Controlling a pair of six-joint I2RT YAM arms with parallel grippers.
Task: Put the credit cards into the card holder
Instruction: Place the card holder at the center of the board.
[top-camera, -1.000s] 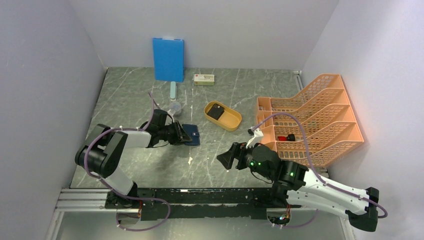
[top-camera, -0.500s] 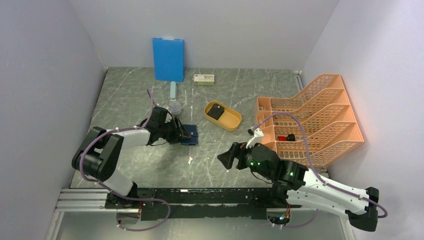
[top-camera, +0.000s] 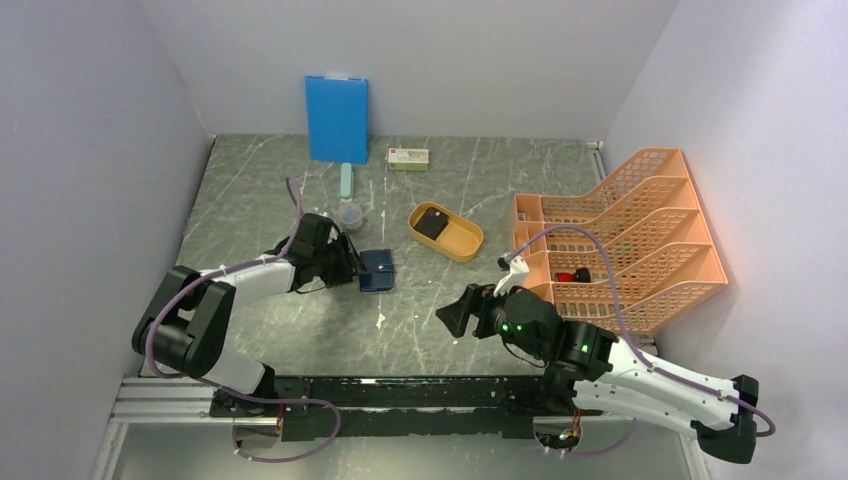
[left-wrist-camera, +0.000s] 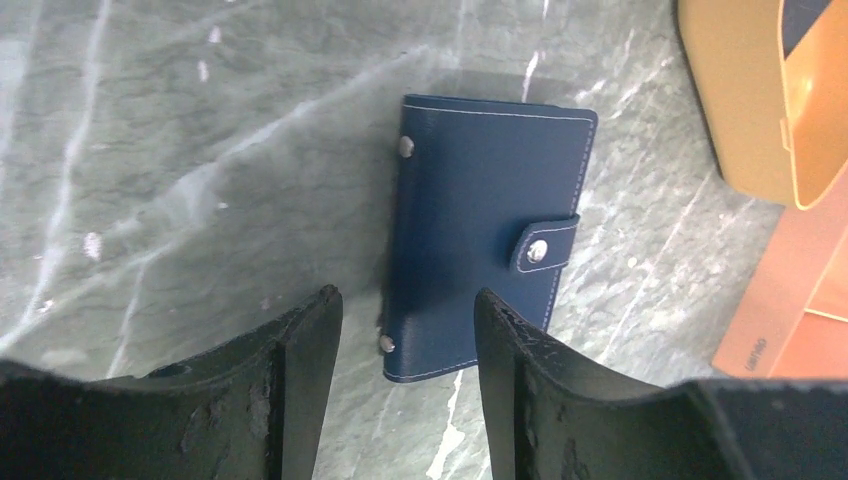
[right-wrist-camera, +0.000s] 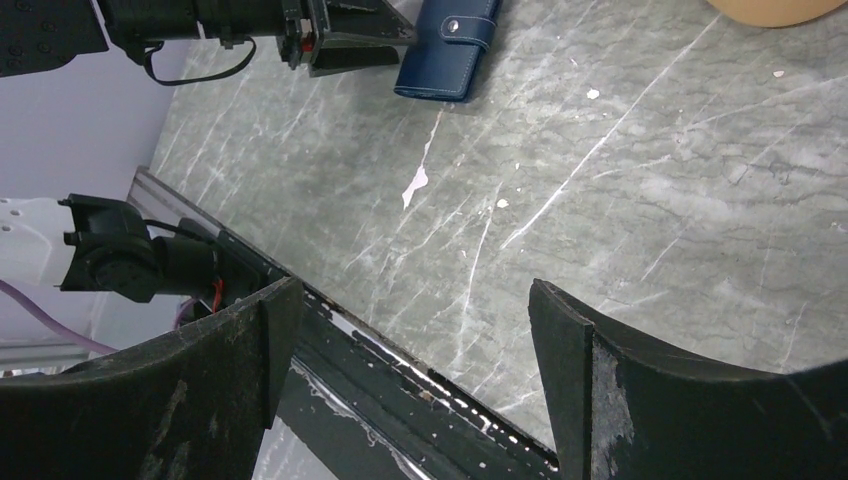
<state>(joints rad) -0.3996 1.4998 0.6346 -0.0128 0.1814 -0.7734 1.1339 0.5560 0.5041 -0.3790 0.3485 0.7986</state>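
Observation:
The dark navy card holder (top-camera: 378, 270) lies shut on the table, its snap tab (left-wrist-camera: 545, 245) fastened. It also shows in the left wrist view (left-wrist-camera: 480, 210) and in the right wrist view (right-wrist-camera: 450, 45). My left gripper (top-camera: 352, 268) is open and low, just left of the holder; its near corner lies between the jaws (left-wrist-camera: 408, 305), untouched. My right gripper (top-camera: 456, 312) is open and empty above the table's near edge (right-wrist-camera: 412, 298). I see no clear credit card; a dark flat thing (top-camera: 432, 222) lies in the yellow tray (top-camera: 462, 243).
A blue board (top-camera: 336, 118) leans on the back wall, a white box (top-camera: 408, 158) beside it. A pale stick (top-camera: 345, 180) and a clear cup (top-camera: 350, 214) lie behind the left gripper. An orange file rack (top-camera: 620, 240) fills the right side.
My left gripper has drawn back to the left, off the card holder. The holder has shifted slightly left. The right arm has not moved.

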